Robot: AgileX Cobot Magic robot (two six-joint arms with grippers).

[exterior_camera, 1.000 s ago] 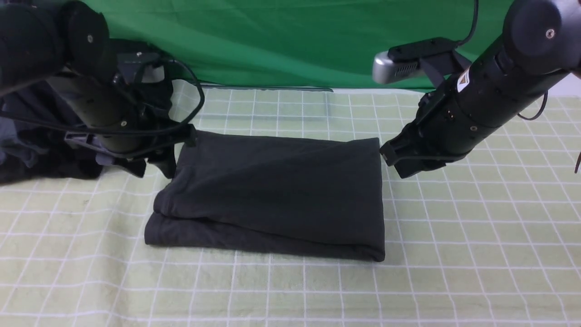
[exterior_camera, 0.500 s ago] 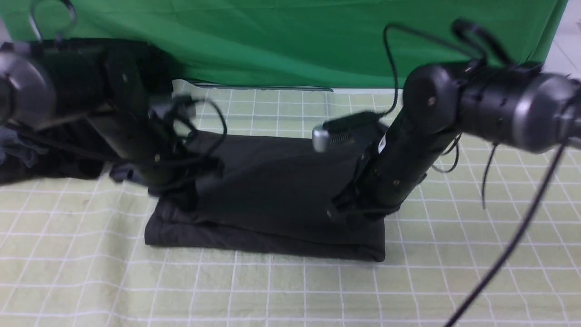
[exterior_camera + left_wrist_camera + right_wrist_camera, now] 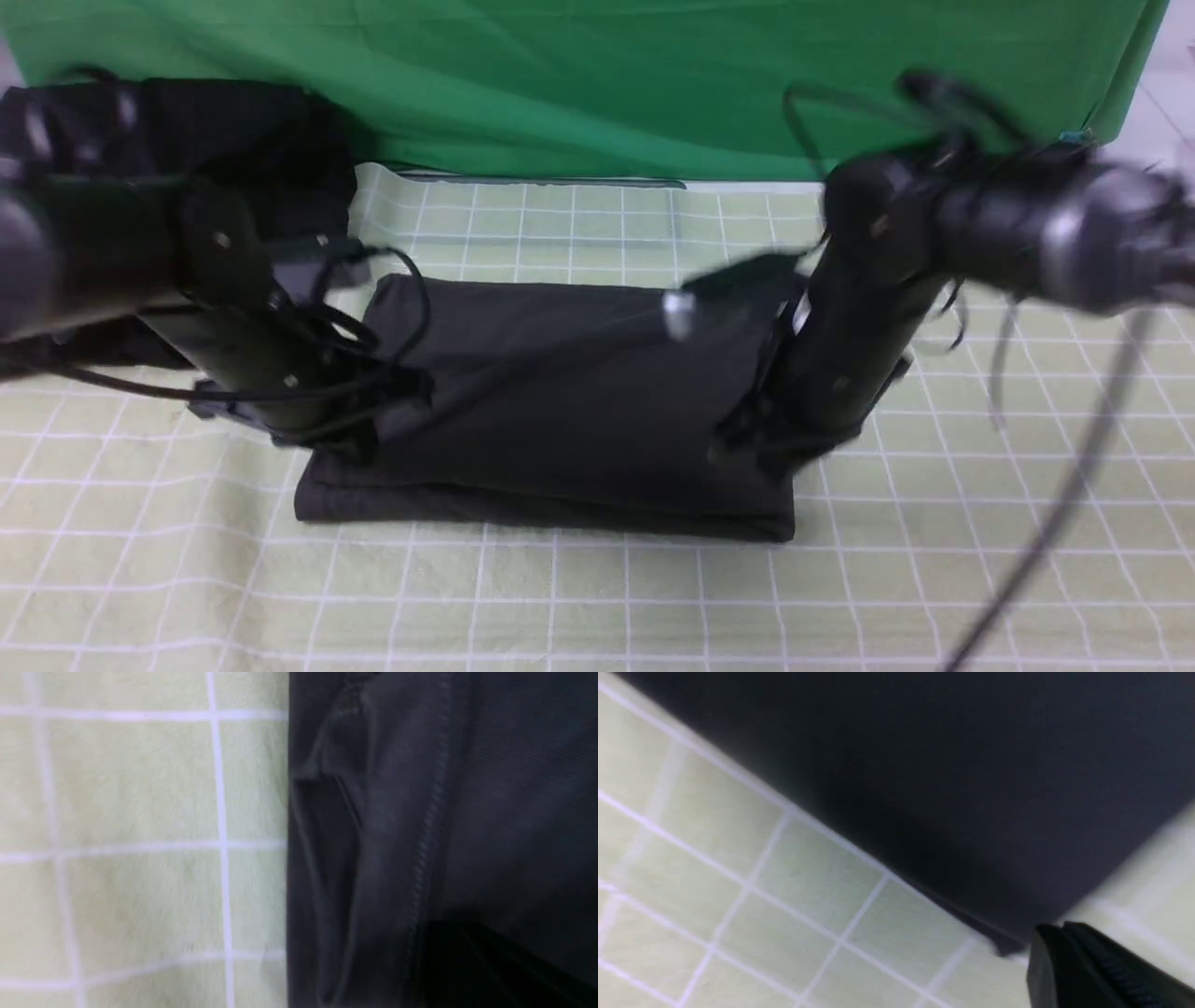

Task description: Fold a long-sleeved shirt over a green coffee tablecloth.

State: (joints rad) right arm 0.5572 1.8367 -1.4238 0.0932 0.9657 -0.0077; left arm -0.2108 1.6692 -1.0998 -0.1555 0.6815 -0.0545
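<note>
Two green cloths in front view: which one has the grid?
The pale yellowish-green tablecloth under the folded shirt; the deep-green cloth behind is plain.

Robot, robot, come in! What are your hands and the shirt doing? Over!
Left gripper and right gripper both shut, at the folded charcoal-grey shirt's near corners. Shirt lies flat on the pale green grid tablecloth. Black clothes bundle behind, not blocking. Over.

A staged robot lab: green backdrop [image 3: 579, 84] behind a grid-patterned tablecloth [image 3: 597, 597].
</note>
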